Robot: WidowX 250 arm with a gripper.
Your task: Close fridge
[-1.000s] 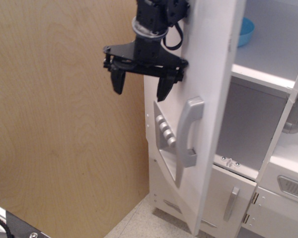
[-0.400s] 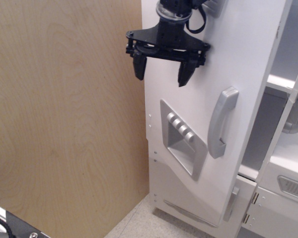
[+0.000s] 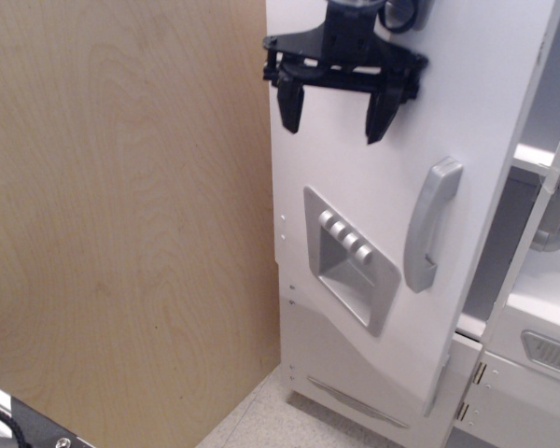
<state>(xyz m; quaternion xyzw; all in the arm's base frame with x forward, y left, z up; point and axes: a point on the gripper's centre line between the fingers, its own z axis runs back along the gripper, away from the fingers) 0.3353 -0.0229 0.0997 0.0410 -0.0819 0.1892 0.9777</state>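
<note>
The tall white toy fridge (image 3: pixel 392 233) stands at the right. Its large door carries a grey vertical handle (image 3: pixel 429 224) and a grey recessed dispenser panel (image 3: pixel 353 269) with several buttons. The door is nearly shut; a narrow gap at its right edge shows a bit of white shelf (image 3: pixel 532 161). My black gripper (image 3: pixel 334 110) is open and empty at the top, fingers pointing down, in front of the upper part of the door, above the dispenser panel. Whether it touches the door I cannot tell.
A tall plywood wall (image 3: pixel 121 224) fills the left side. An adjoining white unit with a grey vent (image 3: pixel 551 355) stands at the lower right. A speckled floor (image 3: pixel 261 425) shows at the bottom. A black object (image 3: pixel 19 425) sits at the lower left corner.
The fridge door has swung from wide open to nearly shut, hiding the shelves and the blue bowl. My gripper has moved right and up along with the door and stayed open.
</note>
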